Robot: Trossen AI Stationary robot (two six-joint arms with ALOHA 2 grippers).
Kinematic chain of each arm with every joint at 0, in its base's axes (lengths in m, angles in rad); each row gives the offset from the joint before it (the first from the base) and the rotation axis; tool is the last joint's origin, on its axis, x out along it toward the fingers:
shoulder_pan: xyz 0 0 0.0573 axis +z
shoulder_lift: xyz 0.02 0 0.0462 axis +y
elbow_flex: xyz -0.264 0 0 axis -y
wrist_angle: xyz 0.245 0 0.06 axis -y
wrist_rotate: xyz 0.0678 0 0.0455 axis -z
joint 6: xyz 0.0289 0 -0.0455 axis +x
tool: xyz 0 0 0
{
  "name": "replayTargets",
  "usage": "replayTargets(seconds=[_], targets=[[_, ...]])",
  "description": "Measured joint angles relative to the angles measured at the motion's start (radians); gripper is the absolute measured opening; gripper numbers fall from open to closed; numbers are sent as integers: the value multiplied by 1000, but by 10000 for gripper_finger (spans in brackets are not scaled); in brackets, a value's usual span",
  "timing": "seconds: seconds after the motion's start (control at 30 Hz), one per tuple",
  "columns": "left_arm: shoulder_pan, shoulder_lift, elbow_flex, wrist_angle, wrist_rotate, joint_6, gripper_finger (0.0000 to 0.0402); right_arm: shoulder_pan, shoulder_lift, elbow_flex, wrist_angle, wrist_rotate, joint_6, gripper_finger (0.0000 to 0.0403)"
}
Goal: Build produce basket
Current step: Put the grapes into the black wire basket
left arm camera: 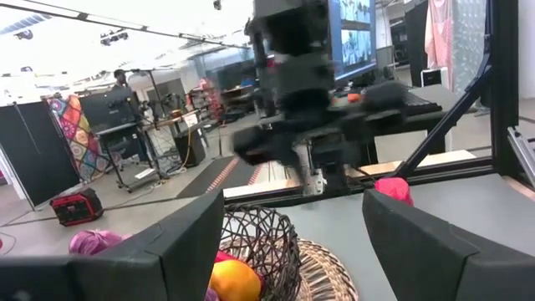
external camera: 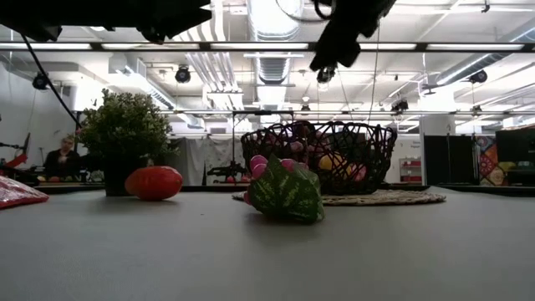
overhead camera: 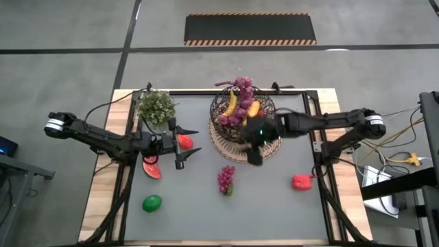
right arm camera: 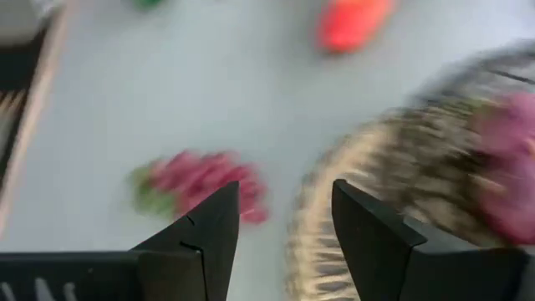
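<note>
So we're mid-fill: the basket (overhead camera: 241, 115) is sitting at the surface's far edge holding some produce already. Our right claw (overhead camera: 254, 155) is hanging empty, fingers parted, just off its near rim. Next we're probably dropping onto the grapes (overhead camera: 226, 180). Left claw (overhead camera: 184, 141) is waiting wide.

From overhead we look straight down on the whole counter (overhead camera: 274, 199). Our low camera looks level across it. Both wrist cameras sit close above it; all four views share the basket (overhead camera: 243, 113).
</note>
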Motion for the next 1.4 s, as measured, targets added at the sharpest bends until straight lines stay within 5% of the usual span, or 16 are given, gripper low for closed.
replayTargets(seconds=[0.13, 0.27, 0.67, 1.0, 1.4], targets=[[0, 0, -1, 1, 0, 4, 267, 95, 31, 0, 7, -34, -177, 176], [0, 0, -1, 1, 0, 5, 267, 155, 82, 0, 66, 77, -285, 180], [0, 0, -2, 3, 0, 5, 267, 238, 251, 0, 92, 89, -687, 189], [0, 0, -4, 2, 0, 5, 267, 235, 435, 0, 206, 91, -709, 148], [0, 0, -8, 1, 0, 10, 267, 213, 466, 0, 281, 89, -753, 62]])
